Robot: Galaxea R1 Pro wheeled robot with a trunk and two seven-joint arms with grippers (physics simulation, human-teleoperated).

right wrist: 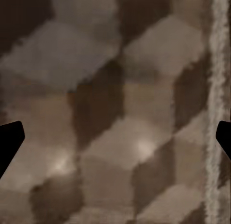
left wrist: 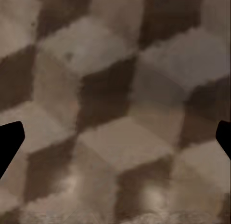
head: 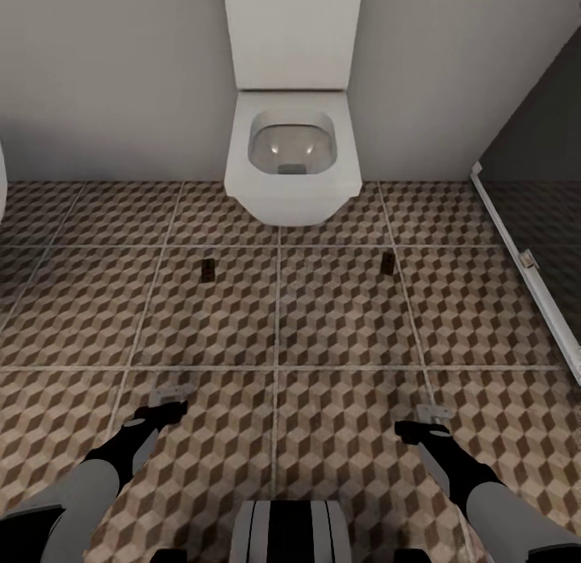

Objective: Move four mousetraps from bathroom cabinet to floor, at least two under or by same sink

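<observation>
Mousetraps (head: 208, 269) (head: 387, 263) show on bathroom floor (head: 339, 321) from the head view.

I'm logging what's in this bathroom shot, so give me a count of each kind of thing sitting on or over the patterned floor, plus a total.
Small flat dark-brown mousetraps on the cube-patterned tile floor: 2, one and another
White wall-hung toilet: 1
Black robot grippers, both open and empty above the tiles: 2, left and right
Total: 5

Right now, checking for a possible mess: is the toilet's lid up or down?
Up. The toilet shows its open bowl from above, and the lid stands raised against the wall behind it.
</observation>
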